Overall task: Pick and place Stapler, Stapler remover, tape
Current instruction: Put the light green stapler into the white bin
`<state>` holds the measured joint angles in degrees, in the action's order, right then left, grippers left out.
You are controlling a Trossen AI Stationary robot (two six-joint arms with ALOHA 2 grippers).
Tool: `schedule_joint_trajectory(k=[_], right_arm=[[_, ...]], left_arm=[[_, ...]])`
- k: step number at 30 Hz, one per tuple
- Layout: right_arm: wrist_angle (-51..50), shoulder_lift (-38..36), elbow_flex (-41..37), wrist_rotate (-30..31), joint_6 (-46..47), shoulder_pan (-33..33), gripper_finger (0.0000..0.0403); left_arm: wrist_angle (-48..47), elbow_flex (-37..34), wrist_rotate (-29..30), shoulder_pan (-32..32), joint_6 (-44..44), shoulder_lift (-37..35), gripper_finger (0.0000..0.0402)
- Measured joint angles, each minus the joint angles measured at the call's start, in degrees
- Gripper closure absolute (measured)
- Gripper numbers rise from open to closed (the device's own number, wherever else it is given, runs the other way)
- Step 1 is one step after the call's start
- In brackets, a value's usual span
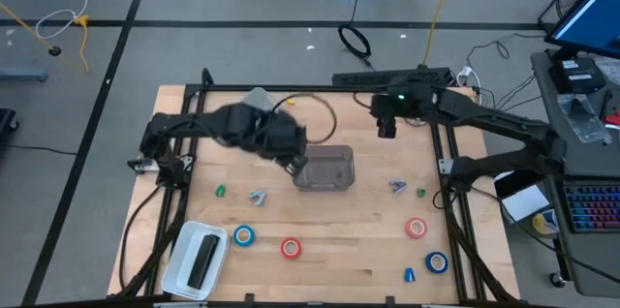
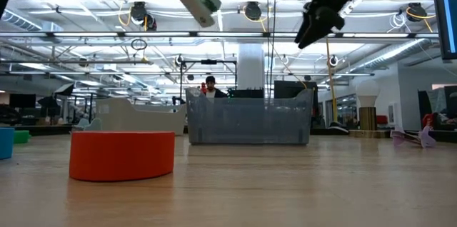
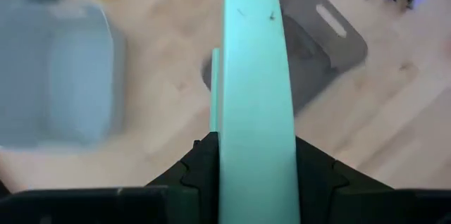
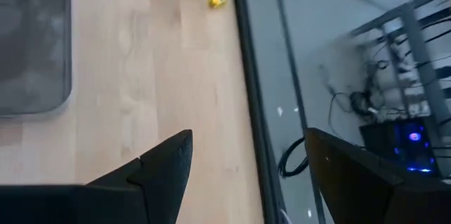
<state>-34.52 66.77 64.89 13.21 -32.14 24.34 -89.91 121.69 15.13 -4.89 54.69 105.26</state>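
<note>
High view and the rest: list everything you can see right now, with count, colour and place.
Stapler: one, pale mint green, held in the left gripper above the table near the grey bin.
Grey bin: one, clear grey, table centre.
White tray: one, front left corner, with a black stapler lying in it.
Tape rolls: four; blue and red front left, red and blue front right.
Staple removers: small, several; purple right of the bin, greyish left of it.
Left gripper: shut on the stapler, left of the bin.
Right gripper: open, empty, raised over the table's back right edge.
</note>
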Motion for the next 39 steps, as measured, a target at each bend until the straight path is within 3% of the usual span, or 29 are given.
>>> schedule_joint_trajectory(k=[11,16,20,24,29,39], right_arm=[[13.4,-15.2,-12.7,-0.3,1.2,0.0,0.0135],[16.4,-18.2,-14.7,-0.3,1.5,0.0,0.0135],[16.5,-18.9,-14.7,-0.4,2.4,0.0,0.0135],[16.3,-19.2,-14.7,-4.7,6.3,0.0,0.0135],[16.3,-19.4,-14.7,-10.9,11.4,-0.1,0.0135],[16.2,-20.3,-14.7,-21.0,15.1,-0.1,0.0135]], left_arm=[[-0.4,-21.2,-9.8,-15.9,38.4,-8.7,0.0275],[-0.1,-24.7,-11.9,-25.8,56.6,-11.0,0.0275],[0.0,-25.7,-12.4,-33.8,66.3,-10.9,0.0275],[-0.2,-28.5,-12.1,-40.6,75.9,-10.9,0.0275],[-0.1,-31.6,-12.8,-47.1,82.0,-10.9,0.0275],[-0.1,-36.2,-23.2,-53.7,84.0,-10.9,0.0275]])
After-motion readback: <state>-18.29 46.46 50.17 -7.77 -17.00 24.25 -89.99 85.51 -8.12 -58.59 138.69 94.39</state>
